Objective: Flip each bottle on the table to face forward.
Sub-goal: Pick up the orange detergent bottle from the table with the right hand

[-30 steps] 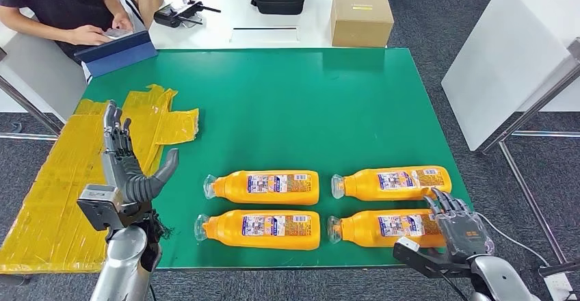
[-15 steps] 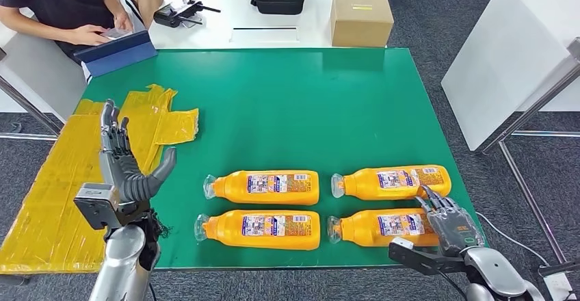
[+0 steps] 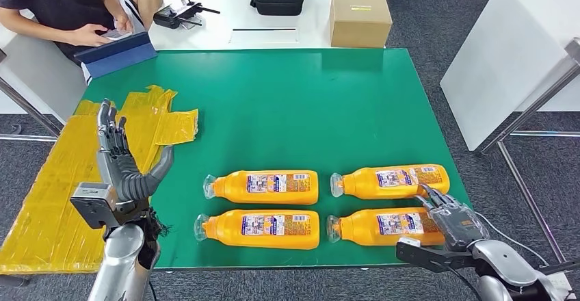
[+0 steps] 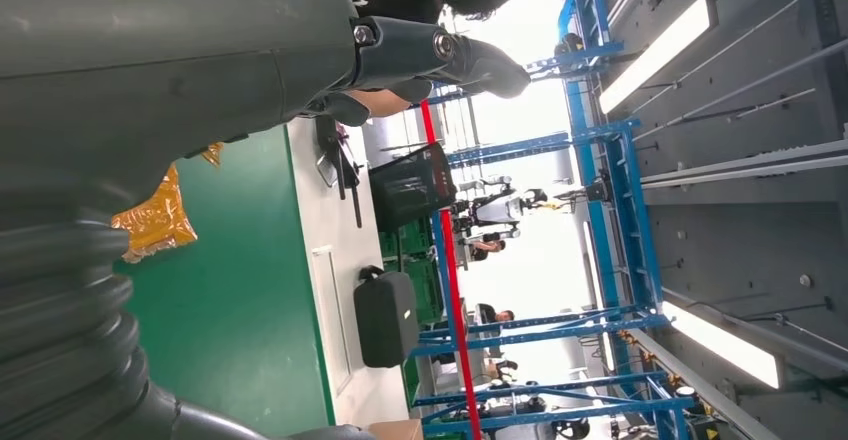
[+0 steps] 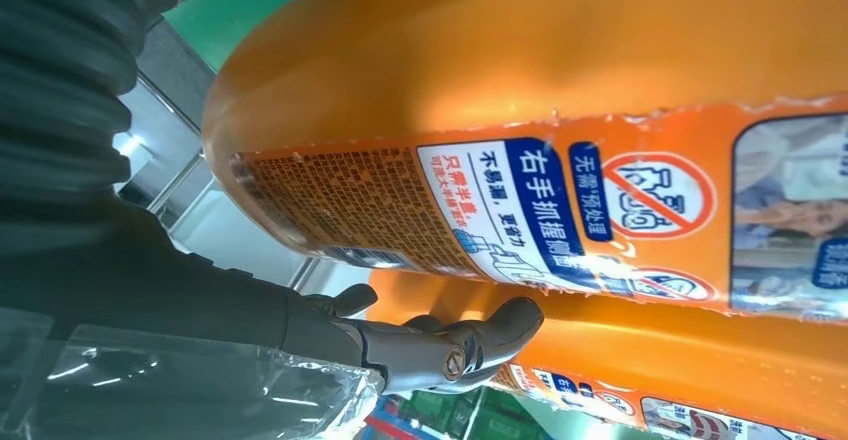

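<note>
The robot's right hand, fingers spread and gripping nothing, lay at the base end of the near-right orange plastic bottle, which lay lengthwise across the green table, while the open-fingered left hand stood well apart.

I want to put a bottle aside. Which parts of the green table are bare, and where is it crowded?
The far half of the green table is bare, between the cardboard box and the four orange bottles. The yellow sheets cover the left edge. The near right is crowded: bottles lie close together and the right hand is at one.
</note>
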You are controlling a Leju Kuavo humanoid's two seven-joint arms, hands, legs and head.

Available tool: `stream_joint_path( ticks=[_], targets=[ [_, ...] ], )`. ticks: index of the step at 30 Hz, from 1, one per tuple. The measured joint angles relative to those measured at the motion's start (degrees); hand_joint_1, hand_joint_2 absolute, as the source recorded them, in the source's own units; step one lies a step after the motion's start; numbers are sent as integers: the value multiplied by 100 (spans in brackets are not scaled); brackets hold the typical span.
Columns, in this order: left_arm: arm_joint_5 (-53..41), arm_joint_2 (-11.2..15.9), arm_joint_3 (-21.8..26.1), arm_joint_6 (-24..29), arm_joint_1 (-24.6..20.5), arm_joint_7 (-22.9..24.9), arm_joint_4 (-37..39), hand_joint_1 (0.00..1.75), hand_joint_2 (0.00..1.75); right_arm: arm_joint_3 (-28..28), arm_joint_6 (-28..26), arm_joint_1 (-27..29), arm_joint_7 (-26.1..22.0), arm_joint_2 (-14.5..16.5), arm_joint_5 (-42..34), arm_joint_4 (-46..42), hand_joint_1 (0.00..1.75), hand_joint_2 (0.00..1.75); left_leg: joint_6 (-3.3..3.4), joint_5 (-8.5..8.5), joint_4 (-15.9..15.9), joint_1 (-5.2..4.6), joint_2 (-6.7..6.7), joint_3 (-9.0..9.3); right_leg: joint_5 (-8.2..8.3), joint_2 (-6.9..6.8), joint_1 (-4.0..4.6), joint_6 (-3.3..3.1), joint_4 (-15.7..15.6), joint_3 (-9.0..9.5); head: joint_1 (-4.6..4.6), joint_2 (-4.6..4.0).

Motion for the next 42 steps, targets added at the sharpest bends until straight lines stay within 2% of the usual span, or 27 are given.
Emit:
stream_joint_path(
  ticks=[14, 20, 23, 30, 37, 42],
  targets=[
    [25, 0, 3, -6, -79, -4, 65, 0, 175, 142, 49, -125, -47, -125, -128, 64, 0, 175, 0, 0, 0, -1, 2, 10, 1, 4, 0, 0, 0, 10, 1, 0],
    [63, 0, 11, 2, -107, -6, 108, 0, 175, 284, -221, -217, 7, -96, 31, 124, 0, 175, 0, 0, 0, 0, 4, 15, 1, 7, 0, 0, 0, 14, 1, 0],
    [66, 0, 14, 8, -118, -7, 127, 0, 175, 333, -552, -142, 155, 13, 340, 35, 0, 175, 0, 0, 0, 2, 3, 13, 1, 7, 0, 0, 0, 13, 1, 0],
    [41, -42, 51, 46, -115, -9, 148, 0, 175, 400, -1427, 210, 592, 544, 1278, -738, 0, 175, -1, 0, -1, 11, 1, 8, -1, 5, 3, -3, 1, 6, 0, 0],
    [16, -70, 54, 46, -210, -28, 266, 0, 175, 412, -1480, 457, 648, 718, 1364, -1117, 0, 175, -2, 0, -2, 6, 1, 0, -1, 5, 2, -3, 1, 1, 1, 1],
    [18, -79, 87, 46, -276, -60, 383, 0, 175, 446, -1393, 507, 635, 748, 1131, -1163, 0, 175, -1, 0, -1, -4, 1, 2, -1, 4, 1, -2, 0, 0, 1, 0]
  ],
)
